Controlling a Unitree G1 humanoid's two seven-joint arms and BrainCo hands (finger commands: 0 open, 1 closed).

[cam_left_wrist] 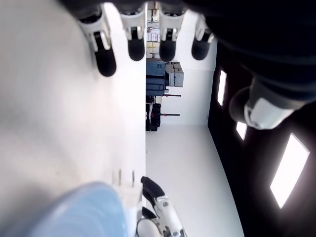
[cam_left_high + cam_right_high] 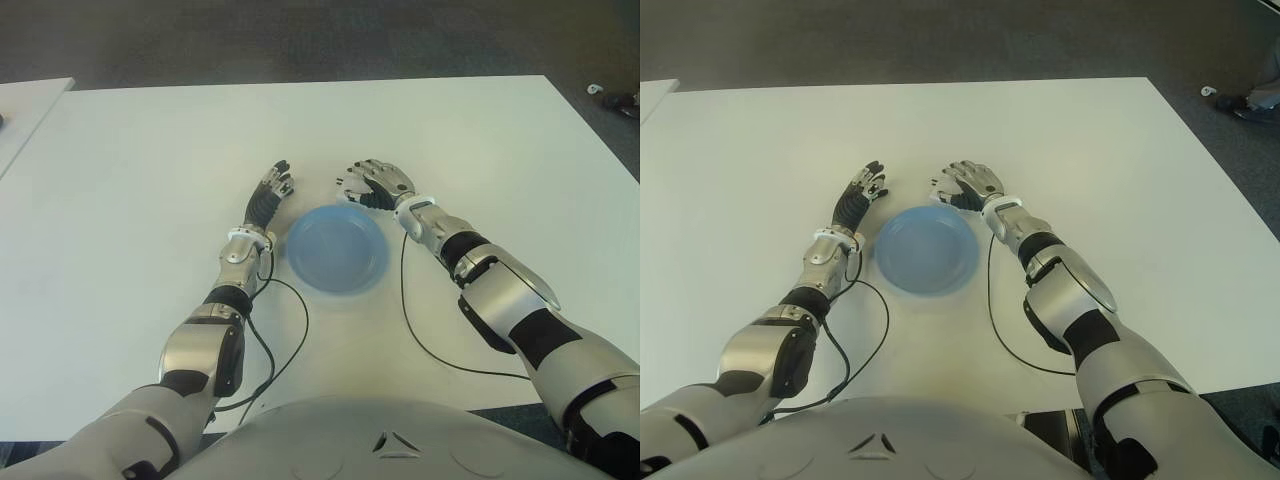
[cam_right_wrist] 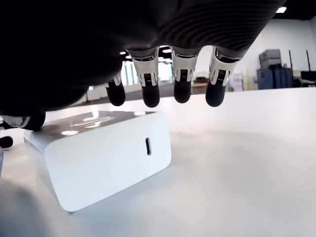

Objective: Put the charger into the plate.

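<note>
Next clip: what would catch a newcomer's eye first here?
A light blue plate sits empty on the white table, framed by both hands. The right hand, at the plate's far right rim, hovers with fingers spread over a white charger lying on the table, not yet gripping it. The left hand shows open at the plate's left.

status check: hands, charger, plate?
Right hand open, hovering over white block charger, no grasp yet. Charger lies on white table, beyond round blue plate. Left hand open, left of plate. Nothing blocking.

plate (image 2: 336, 250) btwn hands, table (image 2: 150, 170) open
</note>
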